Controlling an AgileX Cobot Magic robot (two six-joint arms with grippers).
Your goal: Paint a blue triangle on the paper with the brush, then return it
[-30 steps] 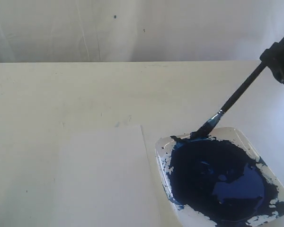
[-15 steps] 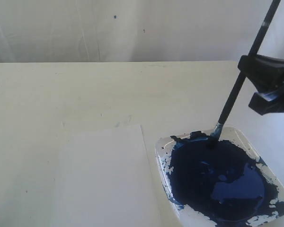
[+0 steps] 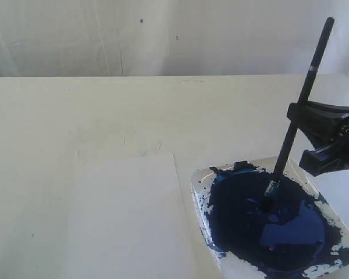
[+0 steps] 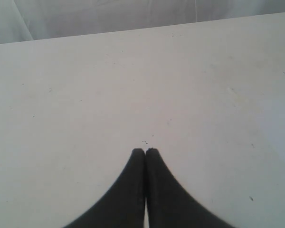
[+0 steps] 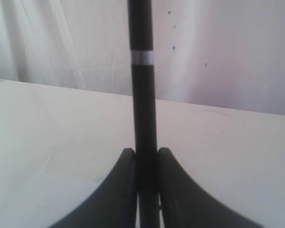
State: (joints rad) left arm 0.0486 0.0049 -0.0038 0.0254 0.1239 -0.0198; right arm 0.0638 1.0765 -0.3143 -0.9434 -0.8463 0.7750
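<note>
Outside, one white tray (image 3: 342,228) at the desk's (image 3: 104,116) near right corner holds a dark blue paint pool (image 3: 262,229); one brush (image 3: 284,157) dips into it, and one paper (image 3: 128,215) lies just left. Left wrist: the left gripper (image 4: 145,152) has its jaws pressed together. Right wrist: the right gripper (image 5: 145,154) is clamped on the brush handle.

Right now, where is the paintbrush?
Right side of the exterior view: the brush stands nearly upright in the right arm's jaws, tip in the blue paint.

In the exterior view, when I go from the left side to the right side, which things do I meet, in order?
paper → paint tray → right end effector. The brush it holds overlaps the last two, so it is left out.
</note>
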